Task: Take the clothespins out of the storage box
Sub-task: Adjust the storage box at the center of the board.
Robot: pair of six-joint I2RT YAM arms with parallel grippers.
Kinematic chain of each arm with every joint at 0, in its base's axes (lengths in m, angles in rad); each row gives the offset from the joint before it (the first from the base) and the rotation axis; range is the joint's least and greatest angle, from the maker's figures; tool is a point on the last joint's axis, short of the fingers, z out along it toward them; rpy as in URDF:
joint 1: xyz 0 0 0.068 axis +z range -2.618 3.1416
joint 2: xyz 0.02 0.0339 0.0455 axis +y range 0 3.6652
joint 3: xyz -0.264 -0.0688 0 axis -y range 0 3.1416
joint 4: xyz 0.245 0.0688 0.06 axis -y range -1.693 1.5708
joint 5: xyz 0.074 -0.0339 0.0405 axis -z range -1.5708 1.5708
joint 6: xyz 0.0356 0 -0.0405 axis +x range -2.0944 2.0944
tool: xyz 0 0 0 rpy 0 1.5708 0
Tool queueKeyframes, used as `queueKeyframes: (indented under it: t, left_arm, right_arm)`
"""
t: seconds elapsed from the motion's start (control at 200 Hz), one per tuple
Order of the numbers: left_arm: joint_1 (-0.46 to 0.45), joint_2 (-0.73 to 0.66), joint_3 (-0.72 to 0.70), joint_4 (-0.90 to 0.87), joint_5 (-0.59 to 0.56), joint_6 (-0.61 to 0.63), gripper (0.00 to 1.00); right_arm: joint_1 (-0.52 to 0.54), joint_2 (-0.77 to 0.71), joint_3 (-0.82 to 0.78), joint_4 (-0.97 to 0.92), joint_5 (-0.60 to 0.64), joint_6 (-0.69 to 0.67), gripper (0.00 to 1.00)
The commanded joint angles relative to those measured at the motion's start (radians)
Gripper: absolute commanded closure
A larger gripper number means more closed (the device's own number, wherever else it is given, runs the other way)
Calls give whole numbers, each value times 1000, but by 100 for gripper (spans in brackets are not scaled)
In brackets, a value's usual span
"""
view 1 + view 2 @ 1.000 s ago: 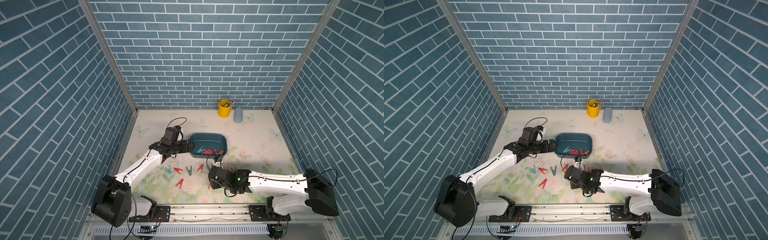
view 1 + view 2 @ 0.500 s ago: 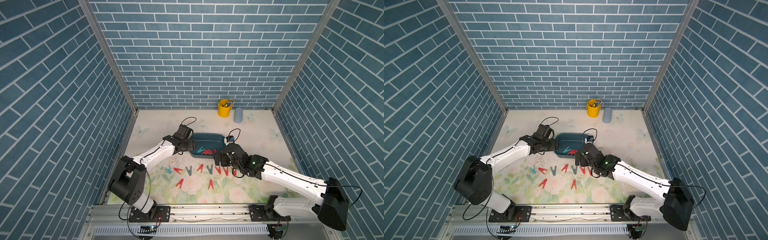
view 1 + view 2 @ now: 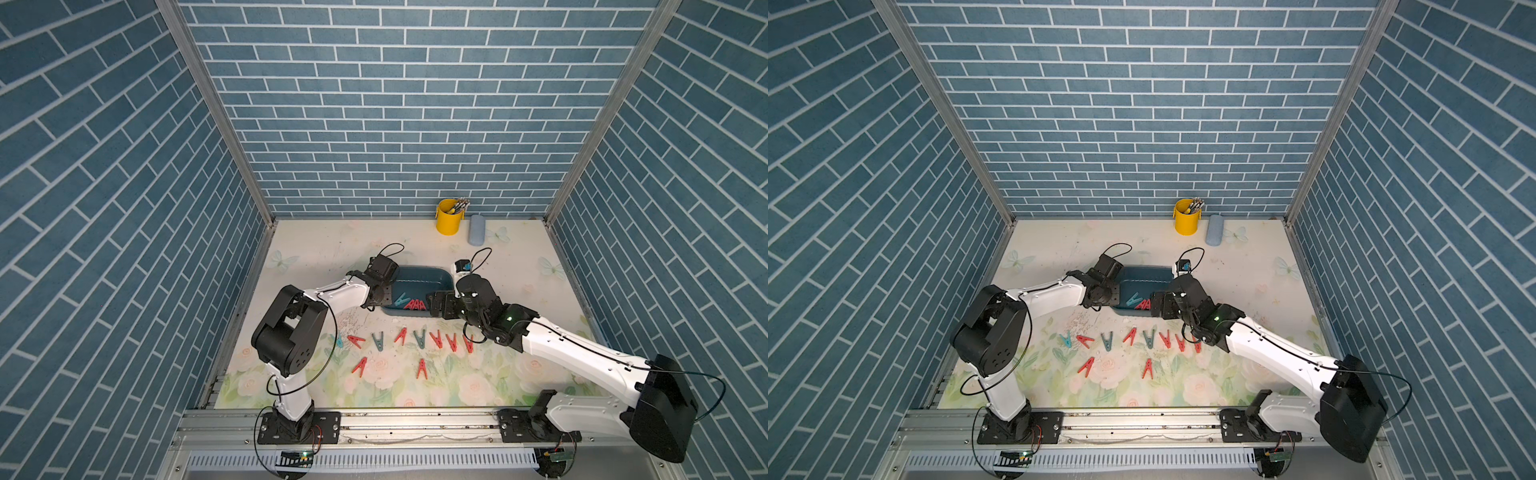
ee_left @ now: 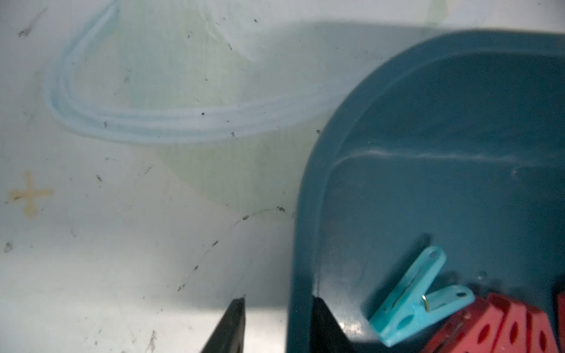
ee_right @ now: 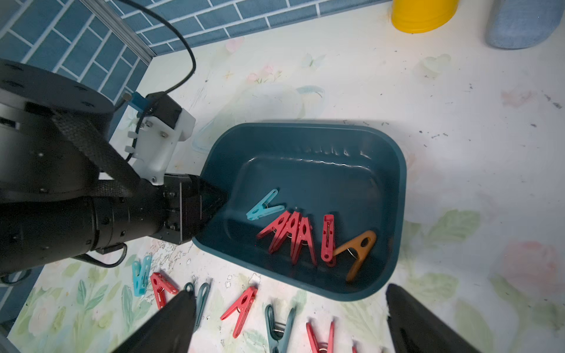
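Left end effector [image 4: 278, 301] straddles the box [image 5: 321, 183] wall, jaws close together. Pinching or not, I can't tell; steadying it, I'd guess. Six pins [image 5: 293, 232] lie inside, more out on the table [image 5: 458, 91]. Right end effector [image 5: 289, 290] hovers above the box, jaws wide. Next: descend onto one pin.

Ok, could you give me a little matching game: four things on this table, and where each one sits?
Things:
1 orange clothespin
2 grey-teal clothespins
3 yellow bucket
4 thin tools

Places:
A by the back wall
B inside the storage box
C standing in the bucket
D on the flowered table, outside the box

Pairs: 1-B, 2-D, 3-A, 4-C
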Motion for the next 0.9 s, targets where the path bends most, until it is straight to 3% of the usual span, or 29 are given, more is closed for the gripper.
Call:
queueKeyframes:
  t: [0.0,0.1,0.23,0.495,0.71,0.895]
  left_arm:
    - [-4,2,12,4,-2,-8,80]
    - [-4,-1,29,-26,18,-16,93]
    - [-2,-17,76,-105,52,-44,100]
    - [23,-27,243,-343,186,-144,100]
    - [105,-50,209,-388,405,-251,100]
    - [133,-40,196,-408,473,-275,100]
  right_arm:
    - [-15,9,-29,64,-40,-25,1]
    - [-28,7,-45,89,-50,-26,1]
    - [-46,6,-58,117,-71,-26,1]
    - [-82,-7,-77,171,-102,-35,0]
    - [-102,-13,-91,205,-136,-36,1]
    - [-106,-31,-103,204,-140,-47,0]
